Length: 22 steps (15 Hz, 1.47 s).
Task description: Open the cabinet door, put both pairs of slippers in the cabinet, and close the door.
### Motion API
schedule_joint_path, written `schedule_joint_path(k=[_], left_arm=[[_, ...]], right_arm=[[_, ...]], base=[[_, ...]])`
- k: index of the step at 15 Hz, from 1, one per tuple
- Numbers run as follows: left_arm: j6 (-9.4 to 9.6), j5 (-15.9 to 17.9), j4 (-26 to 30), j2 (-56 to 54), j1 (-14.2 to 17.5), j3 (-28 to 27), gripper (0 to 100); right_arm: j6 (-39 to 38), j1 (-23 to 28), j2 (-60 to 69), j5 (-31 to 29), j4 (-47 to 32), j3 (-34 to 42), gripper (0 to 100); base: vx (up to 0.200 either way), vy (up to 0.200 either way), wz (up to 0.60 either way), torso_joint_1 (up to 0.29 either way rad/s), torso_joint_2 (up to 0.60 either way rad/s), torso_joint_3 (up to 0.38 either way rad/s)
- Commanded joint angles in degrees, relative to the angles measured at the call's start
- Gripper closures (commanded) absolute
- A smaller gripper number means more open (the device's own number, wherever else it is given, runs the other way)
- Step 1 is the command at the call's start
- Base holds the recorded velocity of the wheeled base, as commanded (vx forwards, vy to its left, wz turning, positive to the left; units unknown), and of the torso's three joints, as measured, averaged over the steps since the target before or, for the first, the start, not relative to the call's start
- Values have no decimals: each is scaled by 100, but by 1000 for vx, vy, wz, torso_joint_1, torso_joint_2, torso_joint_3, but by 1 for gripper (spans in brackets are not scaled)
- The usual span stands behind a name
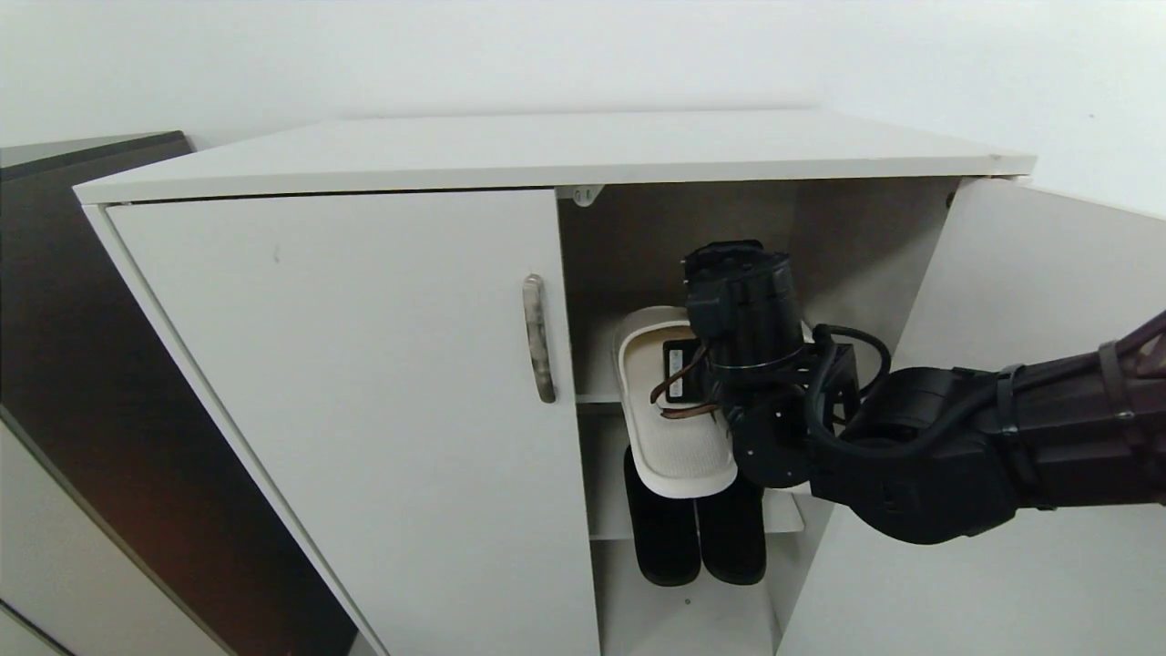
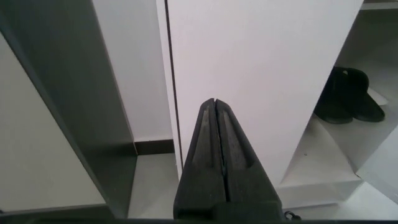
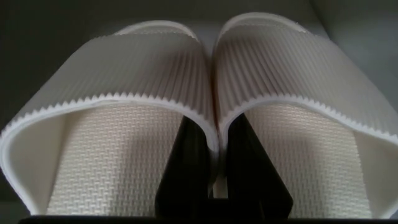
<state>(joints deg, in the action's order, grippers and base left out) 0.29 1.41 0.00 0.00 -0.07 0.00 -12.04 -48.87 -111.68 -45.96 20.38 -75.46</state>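
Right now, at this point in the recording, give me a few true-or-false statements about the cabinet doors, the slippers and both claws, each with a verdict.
1. The right door of the cabinet stands open. True.
2. The black slippers lie on the floor outside the cabinet. False: the black slippers sit side by side on a lower shelf inside.
3. The right claw is shut on the white slippers, pinching their two inner strap edges together. True.
4. The left claw holds a slipper. False: the left claw is shut and empty, in front of the cabinet.
5. The left door is swung open. False: the left door is closed.
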Motion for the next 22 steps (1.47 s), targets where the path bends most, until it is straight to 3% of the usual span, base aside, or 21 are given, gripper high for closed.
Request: schedule_joint_path(k=[1, 6, 12, 22], left_arm=[[-3, -1, 0, 0, -1, 0, 100], [-3, -1, 0, 0, -1, 0, 100], [-12, -10, 0, 0, -1, 0, 100], [-12, -10, 0, 0, -1, 0, 100]], right_arm=[[9, 0, -12, 17, -26, 5, 100], [97, 159, -399, 105, -184, -672, 100], [88, 405, -908, 175, -931, -1779, 100], [106, 748, -1216, 272, -975, -2254, 100]], base=[[0, 0, 0, 0, 0, 0], [0, 0, 0, 0, 0, 0], [0, 0, 0, 0, 0, 0], [0, 0, 0, 0, 0, 0]])
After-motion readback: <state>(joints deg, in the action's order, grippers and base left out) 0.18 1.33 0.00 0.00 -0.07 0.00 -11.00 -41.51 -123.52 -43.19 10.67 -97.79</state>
